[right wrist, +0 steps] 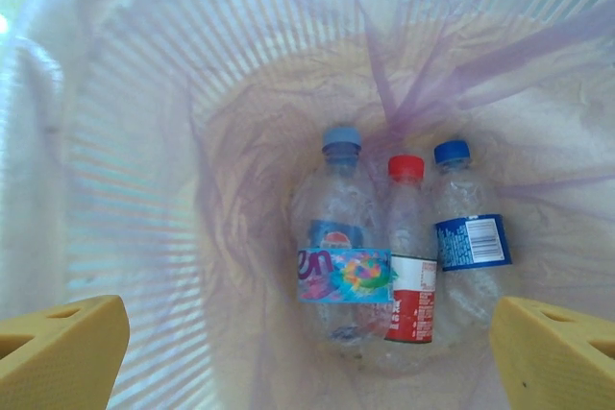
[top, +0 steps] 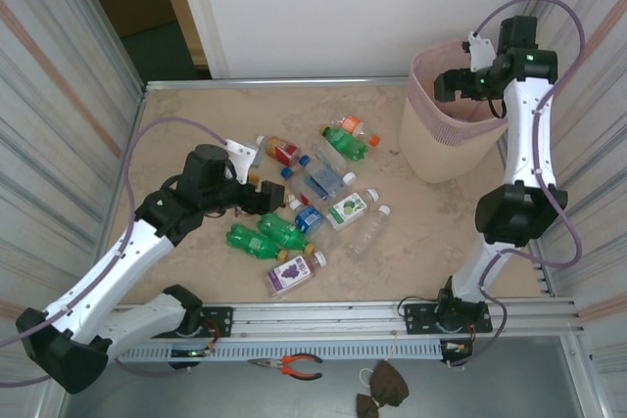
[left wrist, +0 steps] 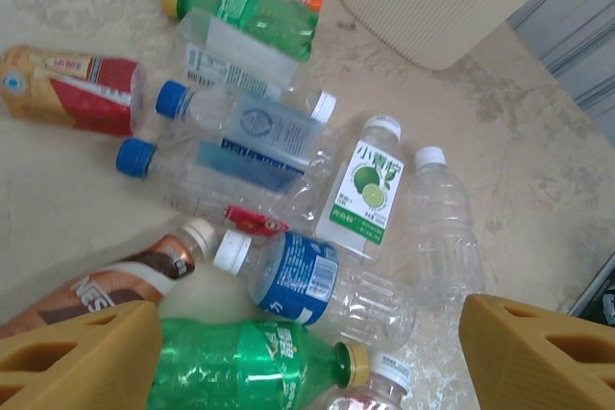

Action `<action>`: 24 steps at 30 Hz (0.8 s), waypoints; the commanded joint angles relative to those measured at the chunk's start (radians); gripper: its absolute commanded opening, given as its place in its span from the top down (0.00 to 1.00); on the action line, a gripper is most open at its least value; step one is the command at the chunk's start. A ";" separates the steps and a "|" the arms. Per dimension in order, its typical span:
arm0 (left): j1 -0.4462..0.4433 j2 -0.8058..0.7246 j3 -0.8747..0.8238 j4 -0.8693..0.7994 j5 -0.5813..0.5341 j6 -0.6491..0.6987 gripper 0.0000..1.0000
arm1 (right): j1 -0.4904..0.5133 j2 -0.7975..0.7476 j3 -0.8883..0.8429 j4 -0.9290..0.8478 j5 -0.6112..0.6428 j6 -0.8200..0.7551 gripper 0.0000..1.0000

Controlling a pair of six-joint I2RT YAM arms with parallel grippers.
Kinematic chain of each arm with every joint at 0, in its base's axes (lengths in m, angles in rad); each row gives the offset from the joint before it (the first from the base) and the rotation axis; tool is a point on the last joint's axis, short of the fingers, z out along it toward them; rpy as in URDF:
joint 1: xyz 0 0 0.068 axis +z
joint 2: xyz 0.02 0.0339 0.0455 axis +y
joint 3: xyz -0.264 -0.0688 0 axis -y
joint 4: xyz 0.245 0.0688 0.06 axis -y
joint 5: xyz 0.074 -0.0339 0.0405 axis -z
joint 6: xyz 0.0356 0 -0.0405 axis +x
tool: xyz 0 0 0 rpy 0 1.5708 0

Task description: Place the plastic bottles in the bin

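Several plastic bottles point(top: 313, 203) lie in a loose heap mid-table: green ones point(top: 257, 240), a purple-labelled one point(top: 294, 273), a clear one point(top: 367, 232). My left gripper point(top: 265, 198) hovers at the heap's left side. Its jaws stand open in the left wrist view point(left wrist: 307, 352), with a green bottle point(left wrist: 250, 362) and a blue-labelled bottle point(left wrist: 317, 285) lying below between them, neither gripped. The pale pink bin point(top: 446, 129) stands at the back right. My right gripper point(top: 449, 83) hangs open over its mouth point(right wrist: 307, 352), holding nothing. On the bin's floor lie three bottles point(right wrist: 411, 256).
A lime-labelled bottle point(left wrist: 367, 194) and a brown coffee bottle point(left wrist: 106, 280) lie near the left fingers. A small red scrap point(left wrist: 252, 219) sits among the bottles. Pliers point(top: 294, 366) and a brown object point(top: 382, 389) lie in front of the base rail. Corrugated walls close both sides.
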 commanded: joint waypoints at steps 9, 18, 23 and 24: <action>0.003 0.064 0.019 -0.219 -0.001 -0.090 0.26 | 0.075 -0.218 -0.115 0.096 0.040 0.078 0.06; 0.006 0.046 -0.054 -0.348 -0.263 -0.542 0.26 | 0.168 -0.330 -0.231 0.131 0.092 0.076 0.07; 0.010 0.043 -0.118 -0.369 -0.320 -0.869 0.25 | 0.232 -0.383 -0.308 0.152 0.107 0.075 0.07; 0.012 0.042 -0.128 -0.366 -0.320 -0.913 0.25 | 0.240 -0.391 -0.317 0.153 0.111 0.074 0.07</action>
